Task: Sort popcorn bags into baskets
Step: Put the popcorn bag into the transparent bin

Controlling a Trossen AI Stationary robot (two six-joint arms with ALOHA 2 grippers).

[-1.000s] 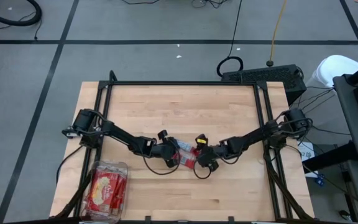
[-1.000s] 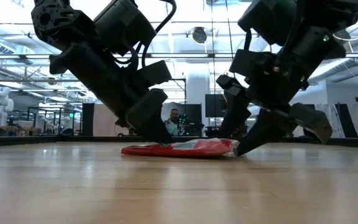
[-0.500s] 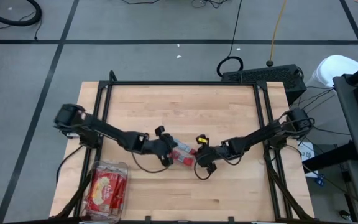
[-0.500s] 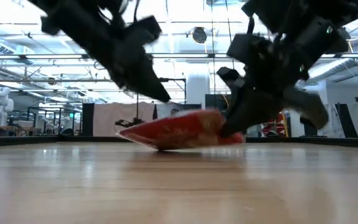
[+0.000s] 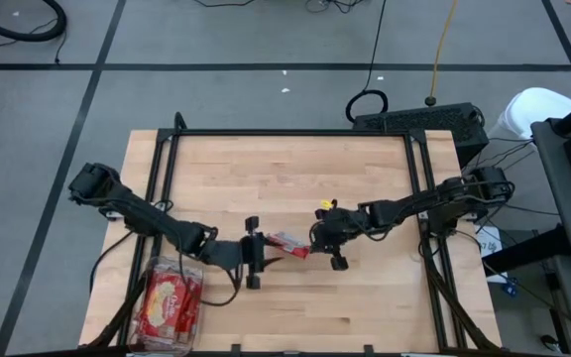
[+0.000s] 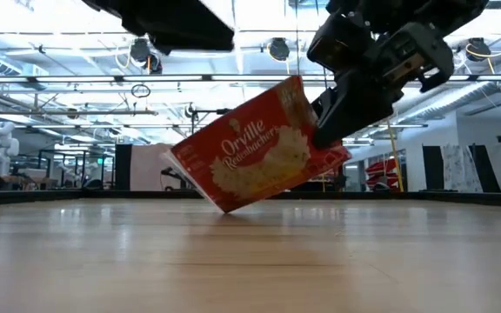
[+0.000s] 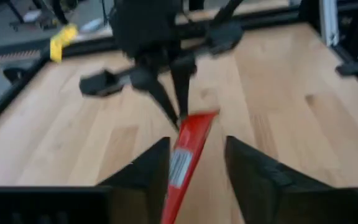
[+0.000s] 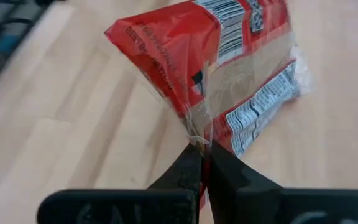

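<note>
One popcorn bag (image 6: 255, 152), a red packet with a yellow popcorn picture, stands tilted at mid-table (image 5: 290, 244). My right gripper (image 6: 320, 130) is shut on its upper right corner. My left gripper (image 5: 264, 253) is open just left of the bag. In the left wrist view the bag (image 7: 188, 149) shows edge-on between its fingers, with a gap on each side. The basket (image 5: 202, 283), a clear bin at the table's near left corner, holds more red popcorn bags (image 5: 170, 305). My right gripper pinches the bag's clear wrapper at a corner fold (image 8: 199, 138) between its two shut fingers, coming slanting down from the table's right. The bag hangs tilted below and beyond the fingers. Its lowest corner (image 6: 224, 209) is at or just above the table; which, I cannot tell.
Bare wooden tabletop (image 5: 295, 169) lies all around the bag. Black frame rails (image 5: 167, 159) run along the table's left, right and far edges. A person stands far off in the room behind the table.
My right gripper has shut on the bag's right end and risen. The bag has gone from flat on the table to tilted, its right end up and its picture face toward the near edge. My left gripper has come off the bag's left end and risen.
</note>
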